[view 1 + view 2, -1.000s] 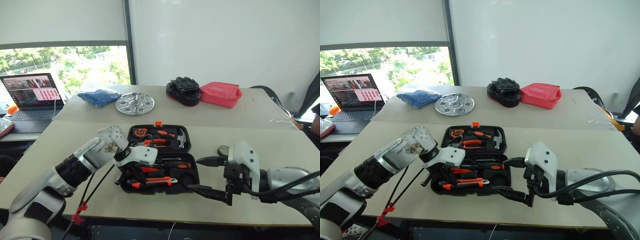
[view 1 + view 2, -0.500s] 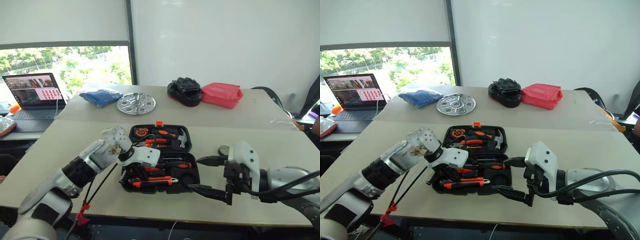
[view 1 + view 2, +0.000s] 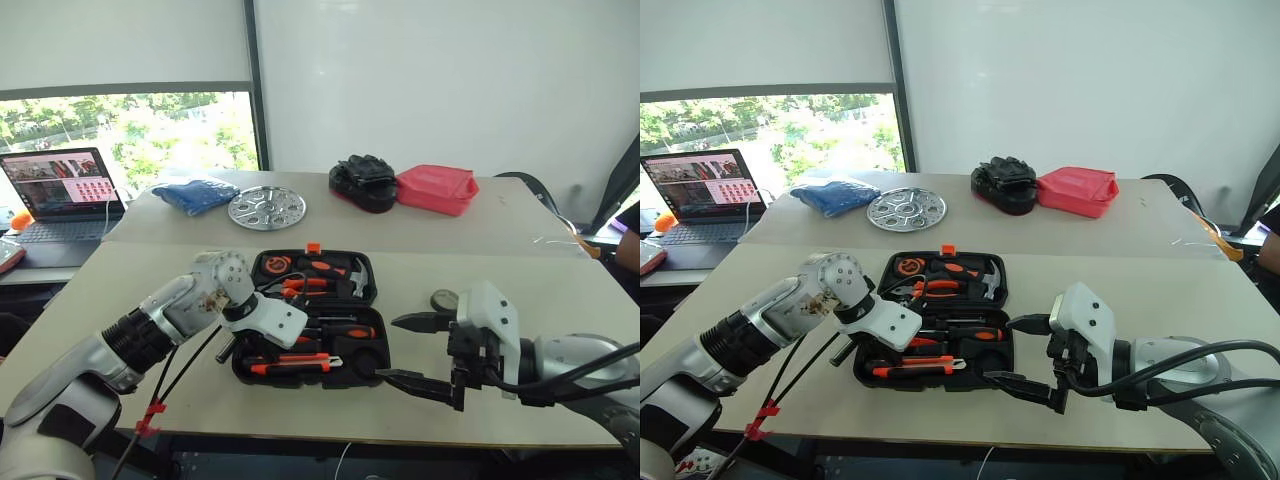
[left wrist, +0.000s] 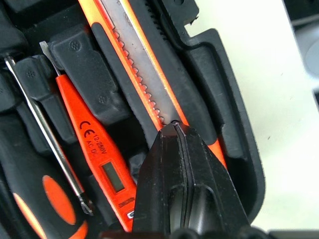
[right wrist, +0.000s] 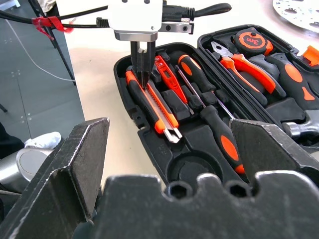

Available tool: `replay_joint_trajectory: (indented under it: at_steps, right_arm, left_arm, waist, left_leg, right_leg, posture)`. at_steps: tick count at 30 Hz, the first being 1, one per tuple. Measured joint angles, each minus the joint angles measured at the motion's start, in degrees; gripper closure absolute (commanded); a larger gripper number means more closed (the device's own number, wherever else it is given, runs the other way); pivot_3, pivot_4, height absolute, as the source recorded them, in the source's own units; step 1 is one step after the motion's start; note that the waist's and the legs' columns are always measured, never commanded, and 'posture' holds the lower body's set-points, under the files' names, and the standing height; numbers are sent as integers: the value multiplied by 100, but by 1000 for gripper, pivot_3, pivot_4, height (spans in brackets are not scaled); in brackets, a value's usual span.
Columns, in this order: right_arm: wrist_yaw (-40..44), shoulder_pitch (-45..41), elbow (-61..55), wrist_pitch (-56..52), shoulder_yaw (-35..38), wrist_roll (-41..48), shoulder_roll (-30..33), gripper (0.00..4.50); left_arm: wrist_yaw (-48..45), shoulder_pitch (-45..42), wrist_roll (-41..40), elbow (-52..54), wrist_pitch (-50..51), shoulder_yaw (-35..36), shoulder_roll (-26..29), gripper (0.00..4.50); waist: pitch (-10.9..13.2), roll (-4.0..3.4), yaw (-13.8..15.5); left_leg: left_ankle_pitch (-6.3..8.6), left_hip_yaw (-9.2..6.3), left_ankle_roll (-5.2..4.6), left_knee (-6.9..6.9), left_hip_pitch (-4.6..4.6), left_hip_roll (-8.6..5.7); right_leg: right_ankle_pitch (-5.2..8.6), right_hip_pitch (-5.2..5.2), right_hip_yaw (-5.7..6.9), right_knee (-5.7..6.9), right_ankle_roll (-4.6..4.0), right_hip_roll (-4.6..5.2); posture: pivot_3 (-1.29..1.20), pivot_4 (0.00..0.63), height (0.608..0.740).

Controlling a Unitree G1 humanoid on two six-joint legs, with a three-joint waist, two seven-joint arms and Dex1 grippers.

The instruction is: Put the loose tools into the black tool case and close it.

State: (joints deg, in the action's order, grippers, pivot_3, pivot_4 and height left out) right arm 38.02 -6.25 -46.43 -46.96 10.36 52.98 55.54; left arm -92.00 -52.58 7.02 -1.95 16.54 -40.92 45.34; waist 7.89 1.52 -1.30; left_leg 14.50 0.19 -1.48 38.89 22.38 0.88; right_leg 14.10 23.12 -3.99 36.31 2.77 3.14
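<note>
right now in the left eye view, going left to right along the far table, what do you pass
laptop → blue cloth bundle → round metal plate → black gloves bundle → red pouch

Silver-white arms, black cables, red tie

The left pincer (image 4: 175, 127), pressed closed, touches the utility knife (image 4: 144, 84) lying in the black tool case (image 4: 234, 124).

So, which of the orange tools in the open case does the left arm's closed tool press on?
The orange-and-black utility knife in the front recess; the slim orange tester screwdriver beside it lies untouched.
</note>
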Motion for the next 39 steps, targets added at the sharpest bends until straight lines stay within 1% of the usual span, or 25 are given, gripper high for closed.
replay_joint_trajectory:
  at_steps: [7, 12, 13, 14, 15, 16, 17, 20, 22, 24, 26, 27, 28, 29, 30, 32, 33, 35, 37, 39]
  right_arm:
    - [1, -2, 35, 0, -3, -3, 0, 0]
    - [0, -1, 38, 0, -3, -3, -1, 0]
    - [-1, -1, 38, 0, -3, -2, -1, 0]
    - [-10, 0, 39, 0, -3, 0, -7, 0]
    - [-28, 1, 38, 0, -3, 3, -14, 0]
    - [-54, 5, 39, 0, -2, 5, -15, 0]
    - [-68, 5, 39, 0, -1, 7, -16, 0]
    - [-89, 35, 38, 0, -2, 9, -34, 0]
    - [-91, 35, 38, 0, -2, 11, -34, 0]
    - [-90, 34, 42, 0, 1, 14, -34, 0]
    - [-89, 30, 70, 0, 20, 20, -33, 0]
    - [-88, 28, 96, 0, 24, 21, -32, 0]
    - [-83, 26, 103, 0, 41, 24, -29, 0]
    - [-68, 24, 114, -1, 118, 66, -10, 0]
    - [-53, 30, 146, -6, 198, 128, 6, 0]
    - [-25, 59, 196, -60, 405, 232, 111, 0]
    - [-7, 73, 214, -86, 491, 238, 158, 0]
    - [40, 225, 220, -112, 746, 283, 247, 0]
    - [75, 454, 249, -164, 1055, 329, 309, 0]
    - [144, 764, 296, -190, 1409, 323, 337, 0]
  left_arm:
    - [17, 94, 118, -41, 120, 216, -319, 4455]
    - [49, 177, 467, 36, -416, 114, -370, 4455]
    - [92, 184, 607, 81, -660, 69, -368, 4455]
    - [145, 222, 758, 139, -825, 44, -365, 4455]
    - [192, 265, 832, 156, -878, 46, -370, 4455]
    - [237, 303, 895, 160, -884, 54, -398, 4455]
    - [266, 334, 938, 158, -866, 78, -431, 4455]
    - [197, 367, 916, 139, -493, 265, -550, 4455]
    - [85, 341, 717, 125, -112, 323, -603, 4455]
    - [37, 273, 284, 123, 475, 337, -545, 4455]
    - [3, 132, -255, 131, 966, 361, -502, 4455]
    - [-6, 46, -545, 149, 1178, 394, -498, 4455]
    - [-13, -55, -808, 173, 1408, 441, -488, 4455]
    - [-25, -277, -1272, 185, 1851, 653, -485, 4455]
    - [-21, -451, -1597, 158, 2207, 900, -488, 4455]
    - [-22, -708, -2162, 98, 2777, 1417, -494, 3957]
    - [-24, -779, -2365, 77, 2961, 1624, -507, 3796]
    - [-28, -788, -2760, -4, 3098, 1939, -499, 3020]
    - [19, -707, -2965, -164, 3067, 2151, -492, 2318]
    - [139, -666, -3068, -363, 2965, 2403, -654, 1432]
  waist:
    - [0, -1, 117]
    - [-1, -2, 140]
    - [-3, -4, 148]
    - [-7, -12, 148]
    - [-10, -17, 146]
    - [-14, -23, 147]
    - [-15, -24, 150]
    - [-22, -40, 156]
    - [-16, -29, 144]
    - [-10, -19, 119]
    - [-6, -14, 102]
    - [-6, -14, 99]
    - [-6, -14, 100]
    - [-3, -11, 100]
    - [4, -11, 102]
    - [10, -12, 100]
    - [11, -11, 98]
    - [13, -11, 86]
    - [19, -5, 75]
    - [30, 11, 90]
  left_leg:
    - [0, 2, 1, 5, 6, -11]
    - [0, 2, 1, 5, 4, -14]
    - [0, 3, 1, 6, -9, -13]
    - [0, 4, 1, 5, -29, -11]
    - [0, 4, 1, 4, -46, -9]
    - [0, 4, 1, 3, -59, -7]
    - [0, 4, 1, 4, -72, -4]
    - [-4, 4, 1, 5, -70, -5]
    - [-4, 3, 1, 5, -55, -5]
    - [-4, -4, 1, 5, -20, -5]
    - [-4, -16, 0, 7, 41, -8]
    - [-4, -22, 0, 11, 67, -11]
    - [-3, -26, -1, 19, 91, -11]
    - [-3, -35, -2, 37, 141, -16]
    - [-2, -37, -4, 45, 147, -19]
    - [0, -36, -6, 46, 147, -19]
    - [0, -36, -7, 46, 145, -20]
    - [0, -31, -7, 46, 135, -20]
    - [0, -25, -6, 46, 131, -20]
    - [-2, -17, -3, 48, 127, -27]
  right_leg:
    - [-4, -6, 3, -11, 3, 14]
    - [-14, -10, 2, -12, -11, 20]
    - [-15, -23, 2, -12, -13, 19]
    - [-1, -49, 2, -14, 10, 18]
    - [5, -71, 3, -16, 15, 17]
    - [7, -86, 3, -19, 15, 17]
    - [25, -94, 3, -20, -13, 19]
    - [28, -92, -3, -17, -15, 21]
    - [27, -79, -2, -17, -15, 17]
    - [8, -44, 0, -17, 21, 13]
    - [3, 19, 0, -10, 14, 13]
    - [-17, 42, 2, -5, -14, 14]
    - [-18, 70, 2, 1, -16, 14]
    - [-19, 117, 2, 47, -15, 18]
    - [-19, 123, 4, 57, -15, 18]
    - [-18, 119, 4, 45, -13, 21]
    - [-17, 117, 4, 43, -11, 22]
    - [-13, 110, 2, 34, -10, 24]
    - [-13, 109, 3, 42, -12, 22]
    - [-15, 106, 6, 48, -15, 19]
  posture:
    - [0, 150, 740]
    - [0, 150, 740]
    - [0, 150, 740]
    - [0, 150, 740]
    - [0, 150, 740]
    - [0, 150, 740]
    - [0, 150, 740]
    - [0, 150, 740]
    - [0, 150, 740]
    - [0, 150, 740]
    - [0, 150, 740]
    - [0, 150, 740]
    - [0, 150, 740]
    - [0, 150, 740]
    - [0, 150, 740]
    - [0, 150, 740]
    - [0, 150, 740]
    - [0, 150, 740]
    - [0, 150, 740]
    - [0, 150, 740]
